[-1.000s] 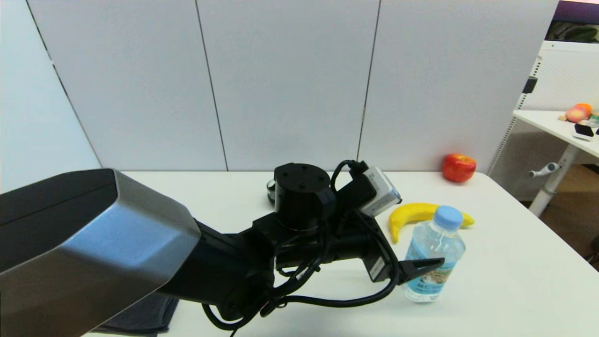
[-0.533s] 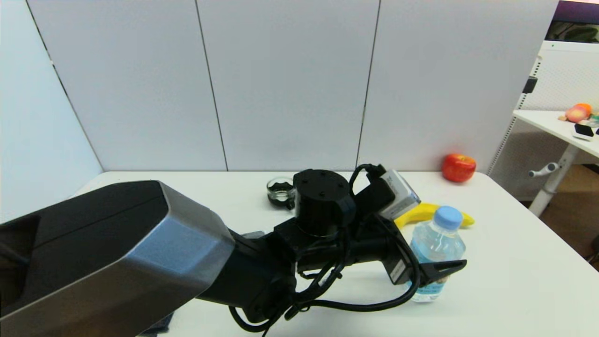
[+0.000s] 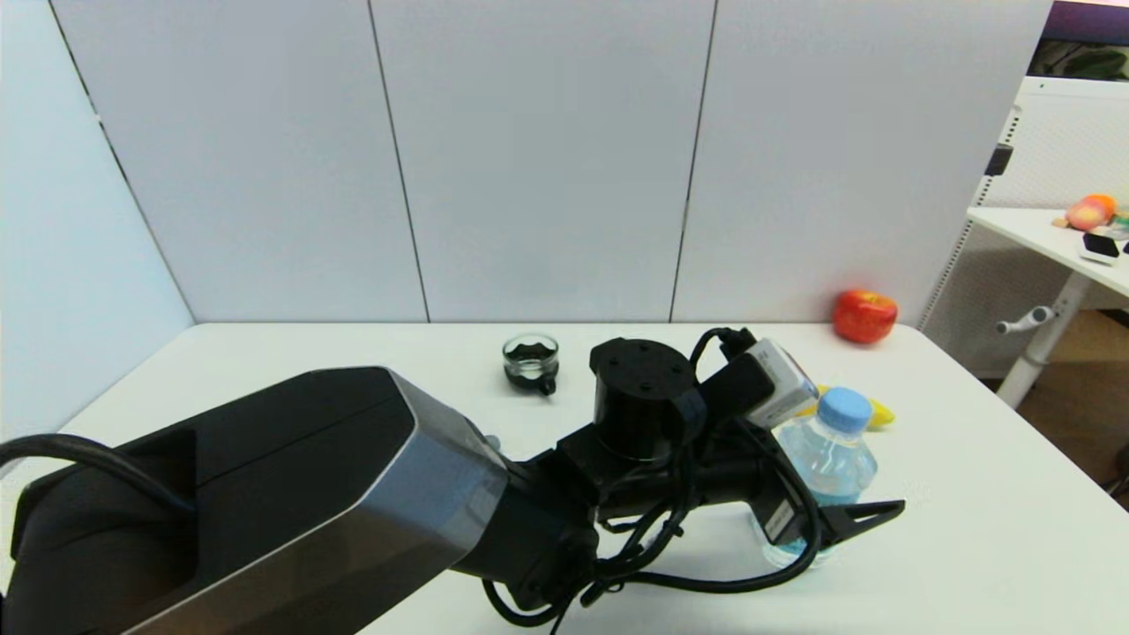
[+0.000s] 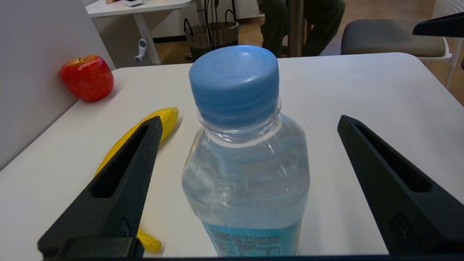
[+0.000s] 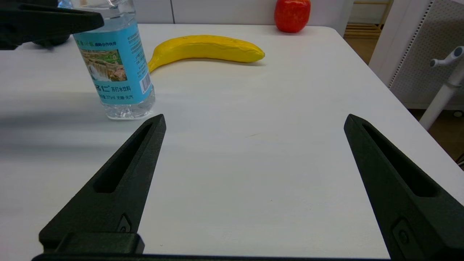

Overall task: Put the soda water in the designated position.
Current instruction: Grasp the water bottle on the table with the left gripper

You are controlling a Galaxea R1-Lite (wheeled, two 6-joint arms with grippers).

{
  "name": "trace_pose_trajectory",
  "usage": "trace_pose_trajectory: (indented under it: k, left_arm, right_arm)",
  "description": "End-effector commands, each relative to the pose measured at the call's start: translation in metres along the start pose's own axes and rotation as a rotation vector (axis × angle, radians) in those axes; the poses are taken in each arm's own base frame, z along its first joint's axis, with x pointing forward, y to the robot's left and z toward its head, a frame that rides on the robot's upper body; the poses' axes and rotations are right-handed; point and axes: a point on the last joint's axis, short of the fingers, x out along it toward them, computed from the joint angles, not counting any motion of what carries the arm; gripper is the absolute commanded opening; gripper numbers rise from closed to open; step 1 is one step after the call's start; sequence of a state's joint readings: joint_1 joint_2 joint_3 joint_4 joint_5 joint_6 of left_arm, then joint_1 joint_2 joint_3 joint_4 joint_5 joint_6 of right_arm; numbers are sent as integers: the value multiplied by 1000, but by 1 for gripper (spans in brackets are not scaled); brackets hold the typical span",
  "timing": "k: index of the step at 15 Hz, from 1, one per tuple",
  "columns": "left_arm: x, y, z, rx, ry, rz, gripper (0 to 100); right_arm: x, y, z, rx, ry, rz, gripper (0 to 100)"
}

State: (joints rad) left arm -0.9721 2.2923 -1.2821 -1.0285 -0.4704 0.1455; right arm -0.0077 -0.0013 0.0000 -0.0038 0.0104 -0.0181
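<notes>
Left gripper (image 4: 248,123) spread wide around the soda water (image 4: 246,174) — bottle upright on the white table (image 3: 970,529), just before the banana (image 5: 206,49), untouched. Right gripper (image 5: 253,121) open too, low nearby.

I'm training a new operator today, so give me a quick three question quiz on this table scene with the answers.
1. True or false: the left gripper is shut on the small clear plastic soda water bottle with the light-blue cap.
2. Which fruit lies closest to the bottle: A) the yellow banana, B) the red apple?
3. Fill in: the small glass cup with the black handle stands toward the ____ edge of the white table.

Key: 1. False; the fingers are open on either side of the bottle. 2. A. 3. Far. The right gripper is open over bare tabletop.
</notes>
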Motion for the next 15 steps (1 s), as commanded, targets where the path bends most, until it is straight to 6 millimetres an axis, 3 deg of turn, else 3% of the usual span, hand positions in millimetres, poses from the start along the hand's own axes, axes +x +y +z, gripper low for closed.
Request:
trace_pose_trajectory:
  k: [1,15]
  left_arm:
    - [5,1,-6,-8,-17,0,100]
    - [16,5,-17,-50,-70,6,100]
  right_arm:
    - [0,0,0,0,-1,0,100]
    - [0,0,0,0,-1,0,100]
